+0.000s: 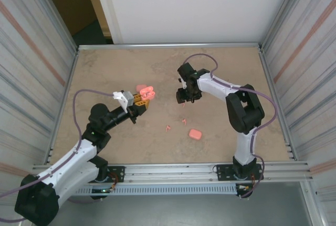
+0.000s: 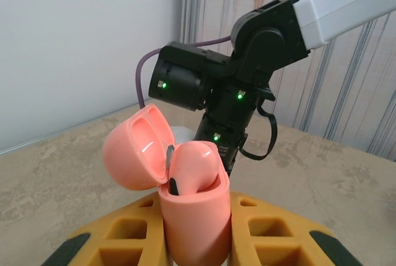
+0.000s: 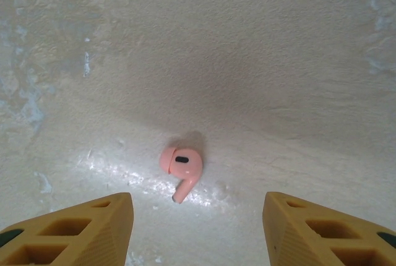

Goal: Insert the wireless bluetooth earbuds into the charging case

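Pinches one open charging case point(image 2: 193, 216) in left jaws, two other cases apart; hovers spread right jaws over one of three earbuds point(image 3: 181, 166)

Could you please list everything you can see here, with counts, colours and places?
table: one, beige, under everything.
open case: one, pink, lid up, in the left end effector.
closed cases: two, pink, on the table, one right of centre, one left of centre.
earbuds: three, pink, loose on the table, one below the right end effector.
left end effector: one, yellow, shut on the open case.
right end effector: one, yellow, open over an earbud.
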You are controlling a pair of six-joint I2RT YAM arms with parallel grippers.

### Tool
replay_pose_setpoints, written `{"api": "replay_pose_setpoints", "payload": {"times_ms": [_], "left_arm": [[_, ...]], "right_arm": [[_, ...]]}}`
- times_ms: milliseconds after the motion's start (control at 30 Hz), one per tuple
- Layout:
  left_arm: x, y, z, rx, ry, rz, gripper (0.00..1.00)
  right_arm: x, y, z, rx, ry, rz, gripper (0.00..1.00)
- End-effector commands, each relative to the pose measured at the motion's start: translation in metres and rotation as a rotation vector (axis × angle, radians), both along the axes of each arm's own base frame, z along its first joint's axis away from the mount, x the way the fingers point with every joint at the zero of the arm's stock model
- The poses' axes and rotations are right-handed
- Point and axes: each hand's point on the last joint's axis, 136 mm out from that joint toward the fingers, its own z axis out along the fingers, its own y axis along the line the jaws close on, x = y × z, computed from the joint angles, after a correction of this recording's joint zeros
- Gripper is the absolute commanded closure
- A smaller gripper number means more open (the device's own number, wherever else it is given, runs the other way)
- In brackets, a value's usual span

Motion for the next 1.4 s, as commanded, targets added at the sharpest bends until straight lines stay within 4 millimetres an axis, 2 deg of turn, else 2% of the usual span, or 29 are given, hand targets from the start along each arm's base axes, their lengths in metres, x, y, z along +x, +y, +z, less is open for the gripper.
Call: {"api": "replay_pose_setpoints", "payload": {"times_ms": [0, 633, 933, 1100, 1367], "left_arm": [[-0.002, -0.001, 0.020, -0.011, -0.066, -0.006, 1.00], [-0.003, 0.001, 0.018, -0.002, -0.063, 0.003, 1.00], [-0.003, 0.002, 0.017, 0.001, -0.064, 0.009, 1.00], [-0.004, 0.003, 0.016, 0.000, -0.065, 0.013, 1.00], [-0.004, 0.004, 0.014, 0.001, -0.059, 0.016, 1.00]], "right_arm": [[-0.002, 0.001, -0.008, -0.017, 0.048, 0.021, 0.44], [0.003, 0.015, -0.031, -0.024, 0.093, 0.041, 0.53], [0.002, 0.017, -0.038, -0.033, 0.116, 0.045, 0.63], [-0.001, 0.019, -0.038, -0.030, 0.126, 0.051, 0.72], [-0.001, 0.017, -0.022, -0.043, 0.082, 0.058, 0.75]]}}
